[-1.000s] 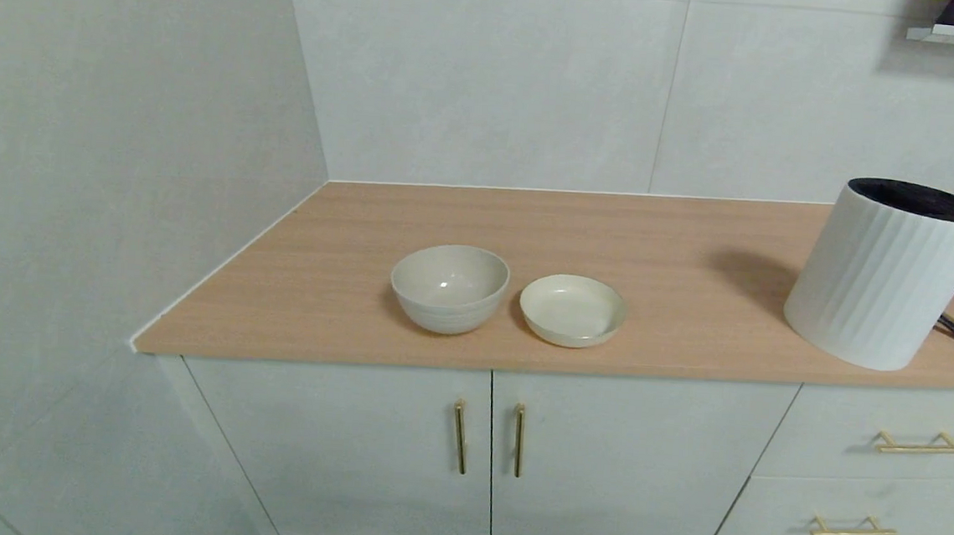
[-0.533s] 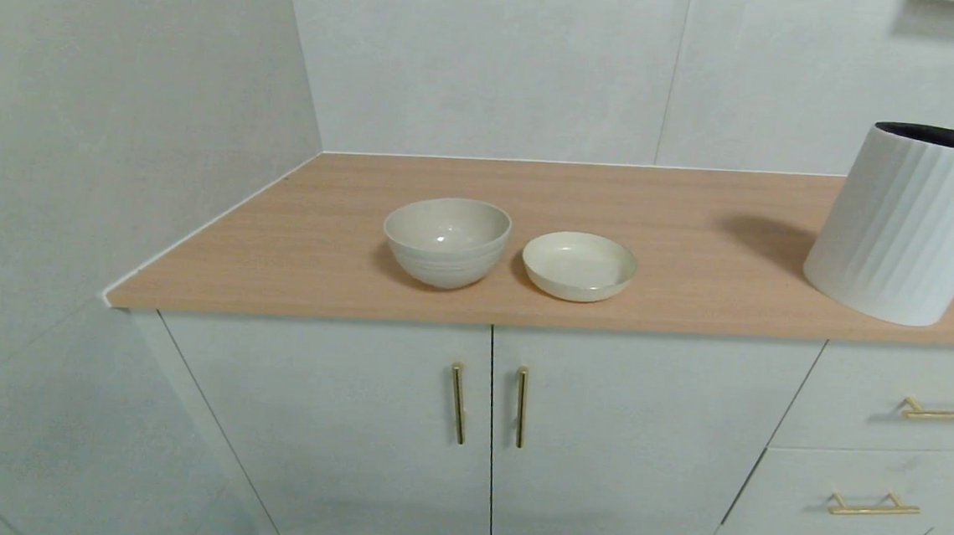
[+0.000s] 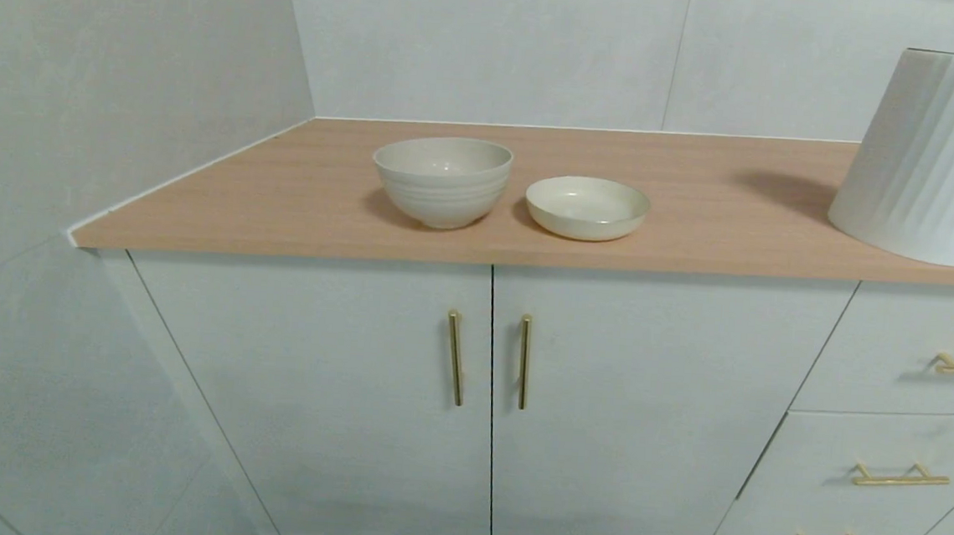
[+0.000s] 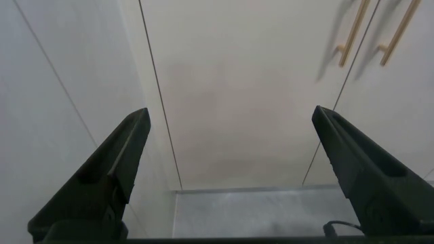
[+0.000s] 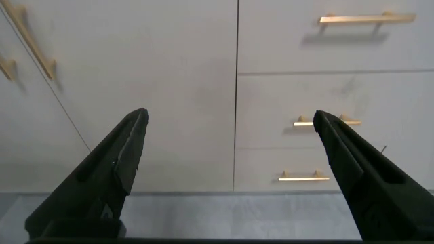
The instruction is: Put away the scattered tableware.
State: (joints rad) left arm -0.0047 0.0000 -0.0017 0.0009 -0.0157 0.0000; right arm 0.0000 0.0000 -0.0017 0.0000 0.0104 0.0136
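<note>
Wood tabletop [image 3: 714, 234] over white cabinets, tiled corner behind. Your L end effector [image 4: 229, 112] is spread wide w/ nothing in it, facing the cabinet doors [image 3: 309, 390]. R end effector [image 5: 229, 114] is also released and empty, facing the drawers [image 5: 305, 102]. Up top you've got a deep bowl [image 3: 441, 179] near the tabletop's front edge, twd the left end. Shallow dish [image 3: 587, 207] sits just beside it on the right, not touching. Ribbed white container [image 3: 938, 157] stands at the right end, well apart.

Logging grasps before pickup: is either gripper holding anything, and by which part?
Nothing is held. The left gripper and right gripper are open and empty; the bowl and shallow dish sit on the countertop.
</note>
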